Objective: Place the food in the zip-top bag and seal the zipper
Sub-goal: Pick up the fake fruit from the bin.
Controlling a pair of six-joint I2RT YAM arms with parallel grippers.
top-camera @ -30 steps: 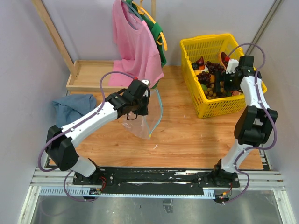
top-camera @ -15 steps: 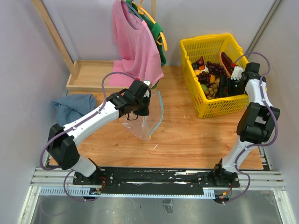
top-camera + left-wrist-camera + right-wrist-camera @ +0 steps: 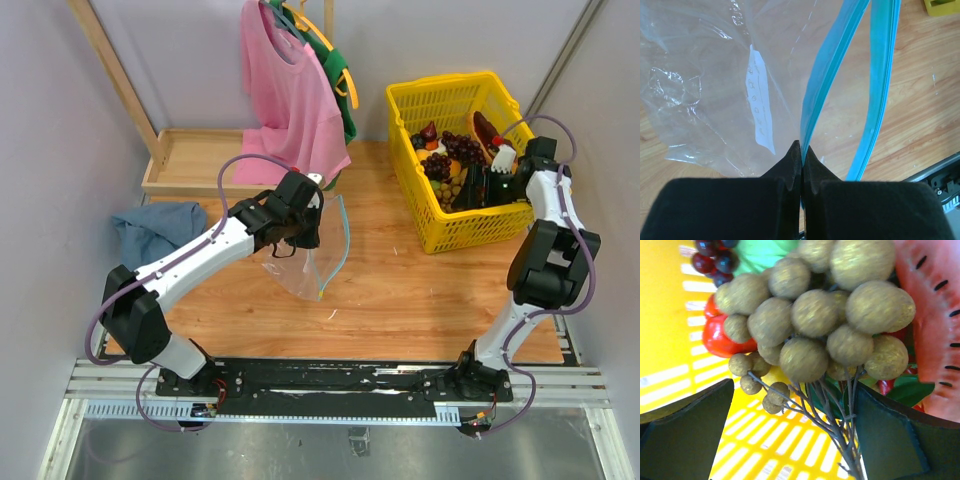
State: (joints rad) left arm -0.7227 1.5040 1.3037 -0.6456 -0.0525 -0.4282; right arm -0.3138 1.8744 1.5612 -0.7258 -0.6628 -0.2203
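The zip-top bag (image 3: 305, 268) hung at the centre of the top view over the wooden table (image 3: 400, 290), pinched by the left gripper (image 3: 308, 238), while the right gripper (image 3: 472, 186) reached into the yellow basket (image 3: 440, 96) at upper right. In the left wrist view, the jaws were clamped together on one strip of the teal zipper (image 3: 832, 65), the clear film and its white label (image 3: 757, 100) spreading to the upper left. In the right wrist view, the fingers (image 3: 685, 435) stood wide apart at the bottom corners, the tan berry cluster (image 3: 810, 315) filling the frame above and between them, a watermelon slice (image 3: 935, 315) at right.
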